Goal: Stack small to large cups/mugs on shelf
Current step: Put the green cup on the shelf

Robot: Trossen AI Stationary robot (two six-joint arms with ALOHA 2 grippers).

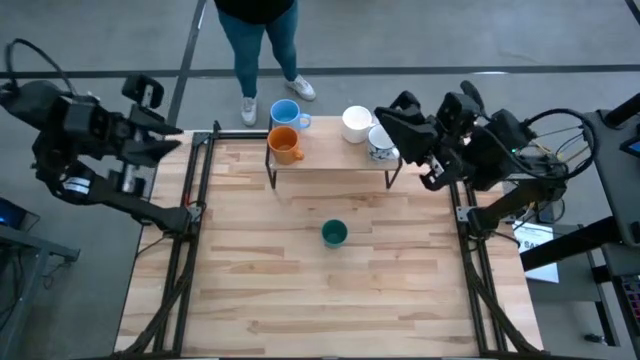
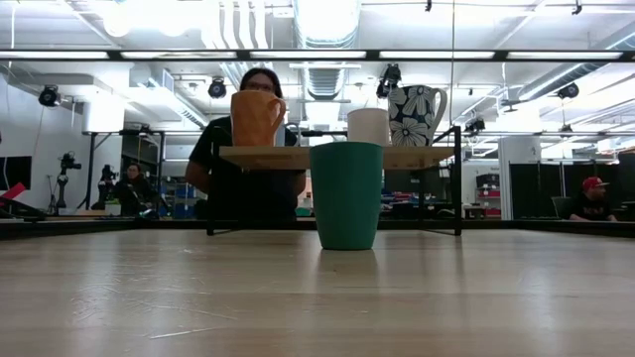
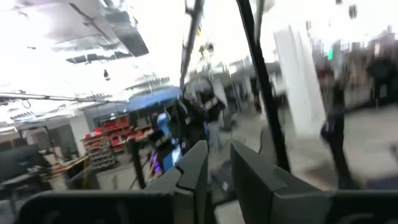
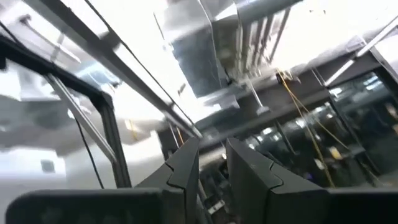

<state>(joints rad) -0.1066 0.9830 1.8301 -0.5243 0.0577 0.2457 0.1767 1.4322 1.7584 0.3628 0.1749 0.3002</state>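
The shelf point(image 1: 335, 160) stands at the table's far middle on thin black legs. On it are an orange mug point(image 1: 285, 146) at the left end, a white mug point(image 1: 357, 123) and a flowered grey-white mug point(image 1: 381, 146) at the right end. A light blue mug point(image 1: 287, 114) stands just behind the orange one. The orange mug hides it in the low view. A dark green cup point(image 1: 334, 234) stands upright on the tabletop, in front of the shelf point(image 2: 337, 157). My right gripper point(image 1: 390, 118) hangs above the shelf's right end, tipped upward, slightly open and empty point(image 4: 211, 149). My left gripper point(image 1: 172, 137) is off the table's far left corner, slightly open and empty point(image 3: 217, 155).
A person point(image 1: 258, 40) stands just beyond the table's far edge, behind the shelf point(image 2: 248, 149). Black frame rails point(image 1: 190, 200) run along both sides of the table. The bare tabletop point(image 1: 330, 300) stretches from the green cup to the near edge.
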